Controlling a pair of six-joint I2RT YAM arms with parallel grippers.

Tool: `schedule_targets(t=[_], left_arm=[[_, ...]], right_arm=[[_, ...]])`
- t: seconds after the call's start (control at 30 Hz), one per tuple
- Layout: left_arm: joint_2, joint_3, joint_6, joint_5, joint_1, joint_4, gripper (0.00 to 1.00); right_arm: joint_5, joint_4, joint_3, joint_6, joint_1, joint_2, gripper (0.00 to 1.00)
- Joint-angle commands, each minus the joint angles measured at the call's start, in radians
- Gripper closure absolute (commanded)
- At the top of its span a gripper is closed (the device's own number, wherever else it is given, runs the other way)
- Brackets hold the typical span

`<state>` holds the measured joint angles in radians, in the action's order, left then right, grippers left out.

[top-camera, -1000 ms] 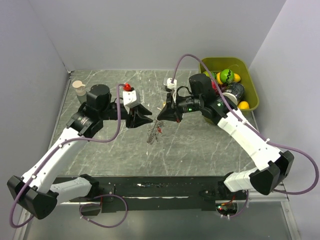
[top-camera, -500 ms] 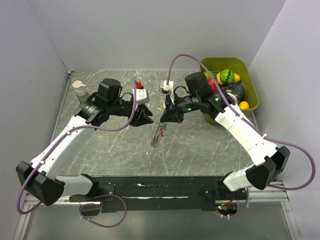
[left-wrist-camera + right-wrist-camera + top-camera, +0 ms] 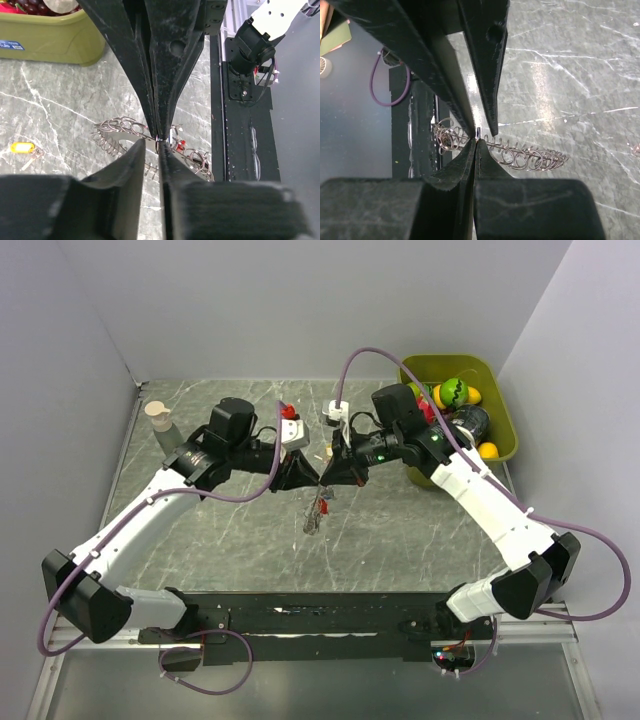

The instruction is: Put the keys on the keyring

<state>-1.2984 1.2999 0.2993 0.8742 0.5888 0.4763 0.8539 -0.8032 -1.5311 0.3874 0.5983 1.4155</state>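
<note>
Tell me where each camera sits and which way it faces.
Top external: above and behind, looking down at the table; left arm and right arm both show.
Left wrist: on that arm, looking along the left fingers at the keyring.
Right wrist: likewise, along the shut right fingers.
Shared: both wrist views show the keyring and the opposite fingers.

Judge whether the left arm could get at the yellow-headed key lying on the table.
Probably yes: the yellow-headed key lies uncovered on the table. But the left tool sits tip to tip with the right tool, which pinches the keyring, so it must back off first.
</note>
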Motion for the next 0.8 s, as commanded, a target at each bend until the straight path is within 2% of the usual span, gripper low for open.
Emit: schedule_targets(t=[0.0,0.17,0.33,0.43,0.47,0.53,0.57,0.6,0.67,0.7,0.77], left_arm=[[-0.004,0.013,0.004,0.031,0.009,-0.034,0.81],[-0.009,0.012,0.001,0.064,0.009,-0.039,0.99],[0.002,-0.013,-0.035,0.074,0.011,-0.091,0.99],[0.051,-0.066,-0.086,0.049,0.011,-0.191,0.99],[0.065,-0.106,-0.104,0.046,0.011,-0.267,0.99],[0.111,-0.152,-0.166,0.026,0.011,-0.359,0.99],[0.128,-0.201,-0.189,0.019,0.009,-0.404,0.99],[0.142,-0.226,-0.236,0.005,0.011,-0.510,0.99],[0.188,-0.301,-0.291,-0.015,0.011,-0.600,0.99],[0.201,-0.324,-0.331,-0.021,0.011,-0.695,0.99],[0.235,-0.385,-0.368,-0.035,0.009,-0.772,0.99]], right_arm=[[0.036,0.070,-0.011,-0.012,0.000,-0.033,1.00],[0.037,0.081,-0.008,-0.016,-0.002,-0.041,1.00],[0.030,0.096,-0.001,-0.028,-0.002,-0.047,1.00],[-0.009,0.166,0.028,-0.068,-0.002,-0.075,0.99],[-0.039,0.198,0.043,-0.090,-0.003,-0.088,0.86],[-0.070,0.269,0.101,-0.160,-0.012,-0.136,0.69],[-0.087,0.344,0.124,-0.186,-0.018,-0.154,0.56],[-0.090,0.386,0.167,-0.230,-0.025,-0.174,0.50],[-0.078,0.480,0.204,-0.275,-0.060,-0.220,0.40],[-0.043,0.504,0.233,-0.306,-0.074,-0.234,0.37],[-0.016,0.545,0.252,-0.324,-0.109,-0.263,0.31]])
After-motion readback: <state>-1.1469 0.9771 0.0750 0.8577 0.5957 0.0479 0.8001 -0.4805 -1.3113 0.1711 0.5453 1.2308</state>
